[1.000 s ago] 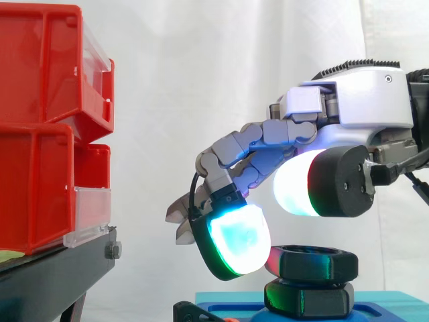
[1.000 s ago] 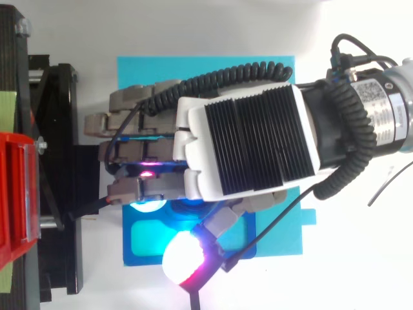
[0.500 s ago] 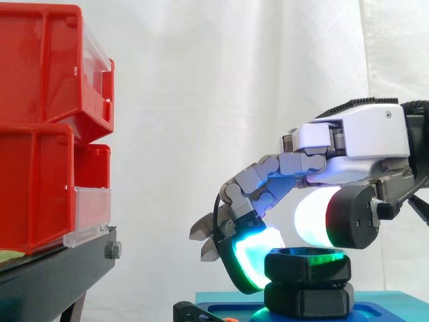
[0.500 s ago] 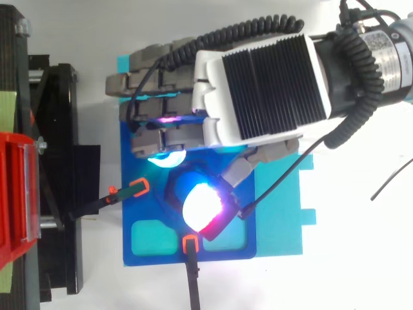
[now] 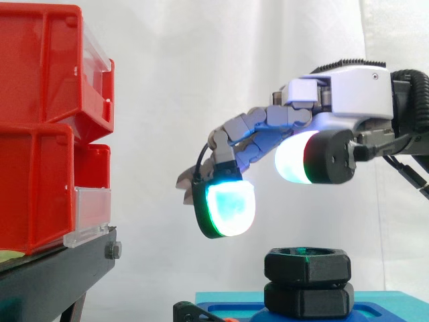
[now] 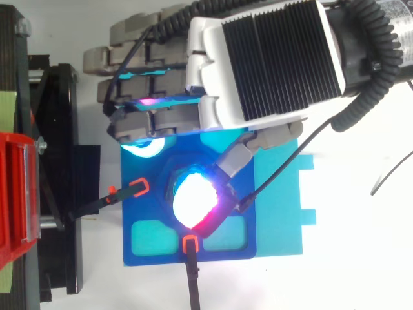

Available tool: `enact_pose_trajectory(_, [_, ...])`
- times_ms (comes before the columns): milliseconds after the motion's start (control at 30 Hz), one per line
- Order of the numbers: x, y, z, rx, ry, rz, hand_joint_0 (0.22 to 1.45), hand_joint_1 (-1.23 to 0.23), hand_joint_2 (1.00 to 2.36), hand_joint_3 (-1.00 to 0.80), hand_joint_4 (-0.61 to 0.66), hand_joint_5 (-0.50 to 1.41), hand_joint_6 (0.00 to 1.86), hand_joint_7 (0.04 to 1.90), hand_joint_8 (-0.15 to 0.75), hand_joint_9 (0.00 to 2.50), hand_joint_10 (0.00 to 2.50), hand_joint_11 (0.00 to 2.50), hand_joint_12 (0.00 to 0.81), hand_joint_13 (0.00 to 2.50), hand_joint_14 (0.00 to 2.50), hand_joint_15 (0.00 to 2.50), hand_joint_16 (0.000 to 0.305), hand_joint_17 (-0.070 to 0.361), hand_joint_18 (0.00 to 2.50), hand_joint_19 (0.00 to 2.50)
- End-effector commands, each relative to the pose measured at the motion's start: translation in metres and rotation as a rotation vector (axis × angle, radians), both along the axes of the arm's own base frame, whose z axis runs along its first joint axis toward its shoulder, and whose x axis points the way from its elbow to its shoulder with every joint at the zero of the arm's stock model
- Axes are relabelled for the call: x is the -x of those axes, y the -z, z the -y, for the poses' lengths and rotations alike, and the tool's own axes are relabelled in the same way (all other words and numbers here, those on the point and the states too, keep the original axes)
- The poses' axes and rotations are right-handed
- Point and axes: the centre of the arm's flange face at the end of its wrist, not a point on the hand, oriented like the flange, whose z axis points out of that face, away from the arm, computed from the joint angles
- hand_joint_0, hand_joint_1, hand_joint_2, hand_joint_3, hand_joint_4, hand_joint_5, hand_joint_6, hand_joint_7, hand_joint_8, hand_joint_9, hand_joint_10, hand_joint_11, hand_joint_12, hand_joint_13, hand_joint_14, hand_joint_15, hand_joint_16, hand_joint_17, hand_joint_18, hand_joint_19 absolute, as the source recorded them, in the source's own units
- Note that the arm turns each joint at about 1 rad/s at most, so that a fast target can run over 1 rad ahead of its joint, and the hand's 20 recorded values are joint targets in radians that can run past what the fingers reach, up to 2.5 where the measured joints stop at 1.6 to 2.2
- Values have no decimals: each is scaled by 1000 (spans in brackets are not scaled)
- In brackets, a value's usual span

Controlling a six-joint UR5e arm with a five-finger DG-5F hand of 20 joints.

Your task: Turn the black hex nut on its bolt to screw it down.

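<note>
Side view: black hex nut on blue plate, white curtain behind.

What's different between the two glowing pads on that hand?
The finger pad glows cyan with a green rim; the thumb pad glows white. The finger pad hangs lower, off to one side of the black hex nut; the thumb pad sits higher, above it. Both have black backs and touch nothing.

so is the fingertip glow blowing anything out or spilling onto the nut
Side view: the cyan pad of the robot hand is washed white at its centre, and a faint green sheen lies on the black hex nut at its top rim. Top view: a white-magenta pad glares over the nut.
</note>
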Motion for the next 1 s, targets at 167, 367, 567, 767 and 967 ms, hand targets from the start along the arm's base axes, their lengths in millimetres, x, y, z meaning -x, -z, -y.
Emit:
enact_pose_trajectory(167, [-6,8,-25,-5,8,27,484,-158,1000,-500,221,-85,504,968,238,644,0,11,366,416,0,0,54,122,421,286])
enact_pose_trajectory(367, [-11,15,-61,-16,13,17,486,-157,1000,-500,207,-89,504,901,235,640,0,4,365,414,0,0,54,122,416,291])
enact_pose_trajectory(567, [-11,16,-81,-23,4,-4,488,-155,1000,-500,189,-61,504,1153,235,639,0,18,364,412,0,0,54,121,410,289])
enact_pose_trajectory(767, [-9,20,-88,-20,-2,-31,491,-159,1000,-500,154,-36,503,1385,242,658,1,28,361,412,0,0,53,120,411,288])
enact_pose_trajectory(967, [-6,22,-83,-15,3,-50,493,-163,1000,-500,141,-21,500,1515,242,671,1,39,357,414,0,0,53,119,412,287])
